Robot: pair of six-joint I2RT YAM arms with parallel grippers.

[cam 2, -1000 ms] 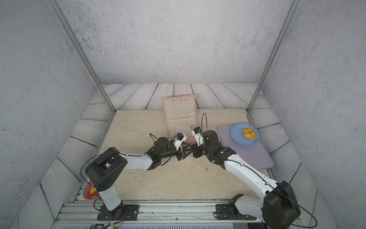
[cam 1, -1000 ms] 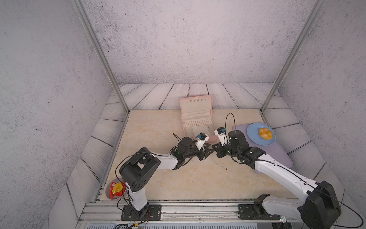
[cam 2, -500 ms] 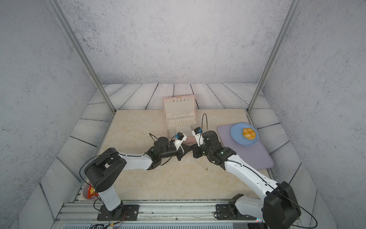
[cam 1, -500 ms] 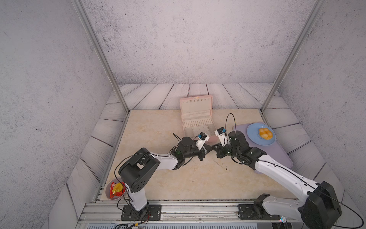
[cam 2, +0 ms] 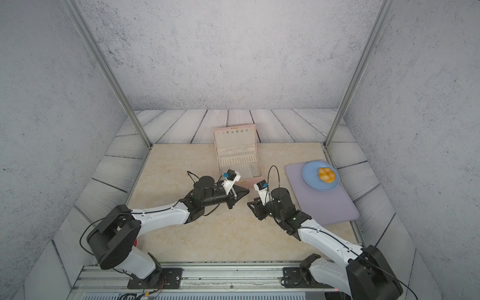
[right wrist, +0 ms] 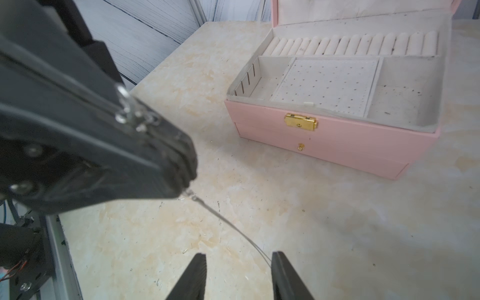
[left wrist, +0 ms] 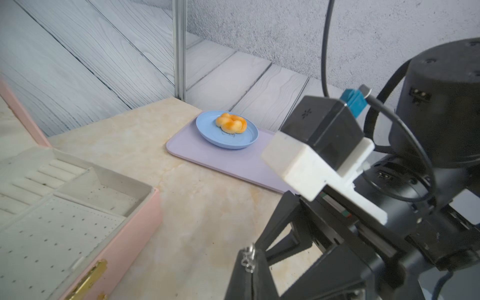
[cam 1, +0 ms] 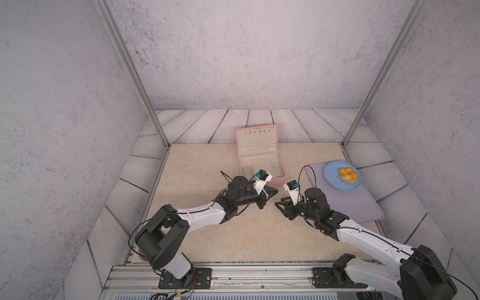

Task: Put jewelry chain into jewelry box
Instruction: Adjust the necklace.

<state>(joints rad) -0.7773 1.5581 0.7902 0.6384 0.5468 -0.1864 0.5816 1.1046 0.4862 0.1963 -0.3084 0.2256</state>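
The black left gripper (right wrist: 185,179) is clamped shut on one end of a thin, silvery metal jewelry chain (right wrist: 226,223). A few links bunch on top of its closed jaws, and the rest of the strand leaves the tip as a single fine line. It slants across a short gap to the black right gripper (right wrist: 239,255), whose two fingers stand apart with bare table between them. The strand's far end meets the inner edge of one finger (right wrist: 279,262) — whether it rests there or is caught cannot be told.

In both top views the two grippers face each other tip to tip, close but not touching, well above the beige marbled tabletop (right wrist: 285,207). The chain itself is too fine to see from above.

Just beyond the left gripper's tip sits the pale pink rectangular jewelry box (right wrist: 363,145) with a gold clasp. Its lid is raised, showing cream lining, a row of ridged slots and a dotted panel. The chain is outside the box, in front of it.

Off to the right arm's side lies a lilac rectangular mat (cam 1: 350,202) — on it a round blue plate (cam 1: 330,179) holding a golden knotted bun (cam 1: 348,175).
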